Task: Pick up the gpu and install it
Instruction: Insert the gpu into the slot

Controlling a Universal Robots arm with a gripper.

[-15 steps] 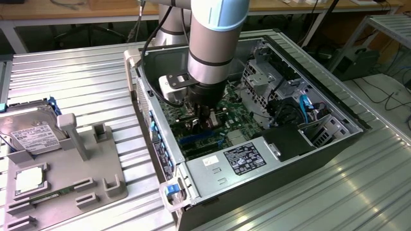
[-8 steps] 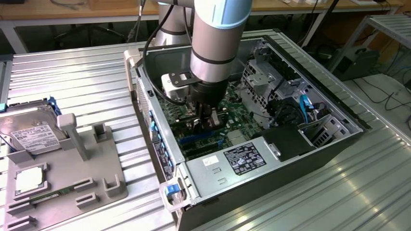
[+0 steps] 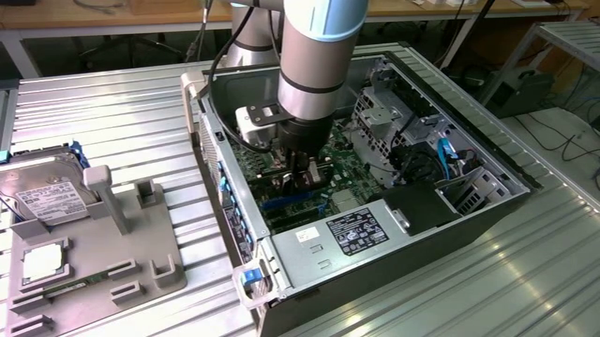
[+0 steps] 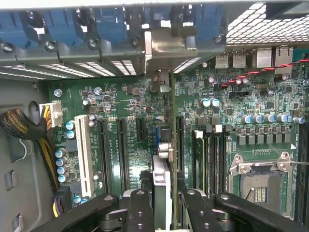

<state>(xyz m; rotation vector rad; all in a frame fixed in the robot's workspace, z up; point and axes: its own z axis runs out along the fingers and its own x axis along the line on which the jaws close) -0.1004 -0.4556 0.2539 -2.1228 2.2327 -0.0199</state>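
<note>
**Ribbed metal table, open case: card poised over the board**

The gripper (image 4: 165, 210) is closed narrowly on the gpu (image 4: 161, 176). The card stands edge-on and upright over the motherboard (image 4: 130, 140), among the long black slots, with its silver bracket (image 4: 166, 46) against the case's rear openings. If the card sits tilted or off its slot, pressing could likely jam the bracket or strain the contacts.

The computer case (image 3: 375, 288) lies open on the table (image 3: 112, 119). A grey tray (image 3: 122, 246) carrying a hard drive (image 3: 47, 193) sits at the exterior view's left. Wooden benches (image 3: 94, 14) stand behind.
</note>
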